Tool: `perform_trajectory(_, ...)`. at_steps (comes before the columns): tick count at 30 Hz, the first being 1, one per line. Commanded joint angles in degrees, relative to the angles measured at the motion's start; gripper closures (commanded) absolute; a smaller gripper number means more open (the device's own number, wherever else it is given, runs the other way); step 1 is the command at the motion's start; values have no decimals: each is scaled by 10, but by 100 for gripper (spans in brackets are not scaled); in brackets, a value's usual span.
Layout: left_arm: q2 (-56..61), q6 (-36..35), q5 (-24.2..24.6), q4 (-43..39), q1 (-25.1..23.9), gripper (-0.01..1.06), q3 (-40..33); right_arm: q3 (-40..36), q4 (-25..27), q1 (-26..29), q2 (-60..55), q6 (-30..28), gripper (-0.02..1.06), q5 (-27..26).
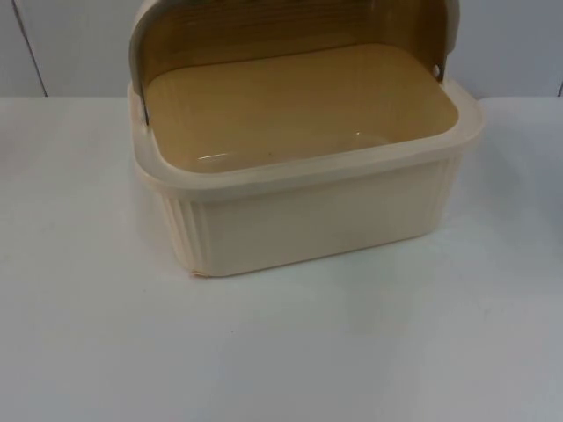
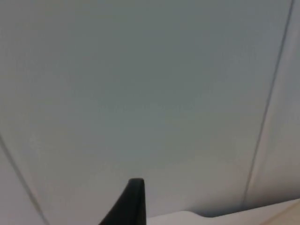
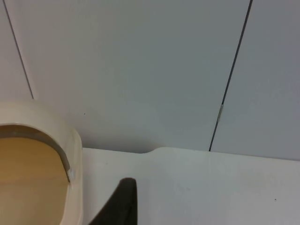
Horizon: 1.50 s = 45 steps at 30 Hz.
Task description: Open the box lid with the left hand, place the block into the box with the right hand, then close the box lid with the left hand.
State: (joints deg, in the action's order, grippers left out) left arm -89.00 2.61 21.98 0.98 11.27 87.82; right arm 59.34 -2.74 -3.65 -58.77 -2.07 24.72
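Already the box [image 1: 299, 176] stands with its lid [image 1: 290, 35] swung up and back at twelve o'clock, so the opening step looks done. Its tan inside lies bare, with no block in it, and I see no block on the white desk [image 1: 281, 352] around it. The box sits toward twelve o'clock on the desk, close to the grey wall [image 3: 140, 70].

My left claw [image 2: 131, 201] points at the wall, with the desk edge just beneath it; I cannot tell how it is set. My right claw [image 3: 119, 201] hangs beside the raised lid, at about three o'clock of the box, above bare desk; again I cannot tell its state.

Placing the block and closing the lid remain, I judge.
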Motion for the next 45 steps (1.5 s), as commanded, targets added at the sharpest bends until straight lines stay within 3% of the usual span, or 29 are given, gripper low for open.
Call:
perform_trajectory(1,-20,73,-2,104,1,1,20,2,-5,-2,4,-3,0,-6)
perform_trajectory(5,-47,183,6,153,10,1,36,2,-16,-2,4,-3,0,-5)
perform_trajectory(9,-65,202,-2,119,29,1,40,2,-16,-2,4,-3,0,-5)
perform_trajectory(14,-90,202,-32,4,65,1,42,2,-16,-2,4,-3,0,-5)
perform_trajectory(19,-117,211,-98,-221,112,1,42,2,-16,-2,4,-3,0,-5)
perform_trajectory(20,-117,211,-98,-221,112,1,42,2,-16,-2,4,-3,0,-5)
perform_trajectory(24,-138,211,-137,-446,145,1,42,2,-16,-2,4,-3,0,-5)
perform_trajectory(27,-151,211,-138,-512,157,1,42,2,-16,-2,4,-3,0,-5)
perform_trajectory(31,-167,211,-137,-517,165,5,42,2,-16,-2,4,-3,0,-5)
perform_trajectory(33,-175,211,-140,-514,166,16,42,2,-16,-2,4,-3,0,-4)
perform_trajectory(36,-179,202,-155,-510,166,62,42,2,-16,-2,4,-3,0,-1)
perform_trajectory(37,-179,202,-155,-510,166,62,42,2,-16,-2,4,-3,0,-1)
perform_trajectory(38,-179,197,-159,-510,166,69,42,2,-16,-2,4,-3,0,-1)
perform_trajectory(40,-179,185,-168,-486,166,104,42,2,-16,-2,4,-3,0,-1)
perform_trajectory(43,-179,182,-174,-459,166,105,42,2,-16,-2,4,-3,0,-1)
perform_trajectory(45,-179,180,-205,-426,166,105,39,2,-16,-2,4,0,0,-1)
